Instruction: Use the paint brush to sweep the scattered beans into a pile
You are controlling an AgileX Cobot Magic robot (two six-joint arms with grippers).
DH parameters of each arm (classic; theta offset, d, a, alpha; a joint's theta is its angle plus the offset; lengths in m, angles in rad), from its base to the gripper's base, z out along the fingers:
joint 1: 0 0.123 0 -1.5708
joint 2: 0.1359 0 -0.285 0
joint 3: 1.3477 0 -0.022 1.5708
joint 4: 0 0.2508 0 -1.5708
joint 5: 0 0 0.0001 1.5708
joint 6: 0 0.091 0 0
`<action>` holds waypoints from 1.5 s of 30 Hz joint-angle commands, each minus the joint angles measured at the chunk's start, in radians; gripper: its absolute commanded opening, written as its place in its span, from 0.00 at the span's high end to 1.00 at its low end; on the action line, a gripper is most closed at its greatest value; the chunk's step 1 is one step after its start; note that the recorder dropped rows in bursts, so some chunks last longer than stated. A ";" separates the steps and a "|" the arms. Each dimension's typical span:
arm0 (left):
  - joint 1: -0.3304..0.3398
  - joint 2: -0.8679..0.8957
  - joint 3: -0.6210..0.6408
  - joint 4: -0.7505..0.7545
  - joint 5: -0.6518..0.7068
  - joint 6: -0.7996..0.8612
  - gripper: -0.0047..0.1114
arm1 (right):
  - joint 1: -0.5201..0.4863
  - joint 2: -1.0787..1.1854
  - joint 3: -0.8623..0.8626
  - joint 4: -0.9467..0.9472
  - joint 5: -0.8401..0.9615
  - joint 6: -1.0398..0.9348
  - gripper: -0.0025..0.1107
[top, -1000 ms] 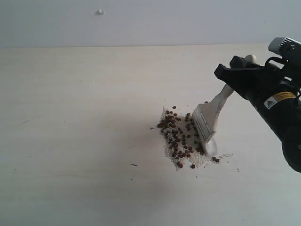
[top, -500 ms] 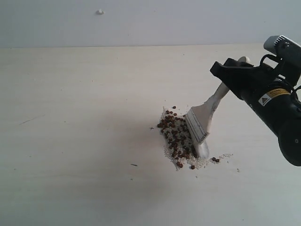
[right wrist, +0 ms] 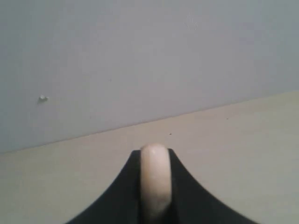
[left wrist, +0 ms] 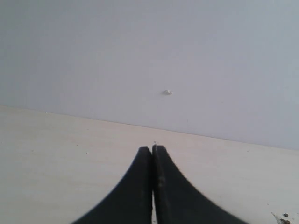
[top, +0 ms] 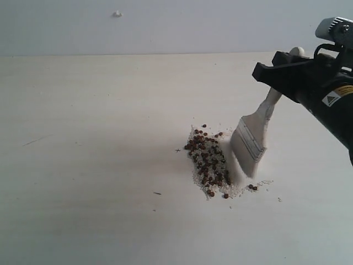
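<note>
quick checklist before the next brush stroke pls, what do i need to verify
1. Grip: right gripper is shut on the paint brush handle: ok.
2. Contact: whether the bristles touch the table: cannot tell.
3. Pile: most beans are gathered in one cluster beside the bristles, on the exterior view's left: ok.
4. Strays: two stray beans lie apart from the pile, nearer the camera than the bristles. A stroke from here would probably miss them: not ok.
5. Other arm: left gripper is shut, empty and out of the exterior view: ok.
</note>
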 commanded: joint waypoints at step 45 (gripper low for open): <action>0.000 -0.004 0.003 -0.003 0.004 0.001 0.96 | -0.127 0.383 -0.291 -0.360 -0.142 0.007 0.98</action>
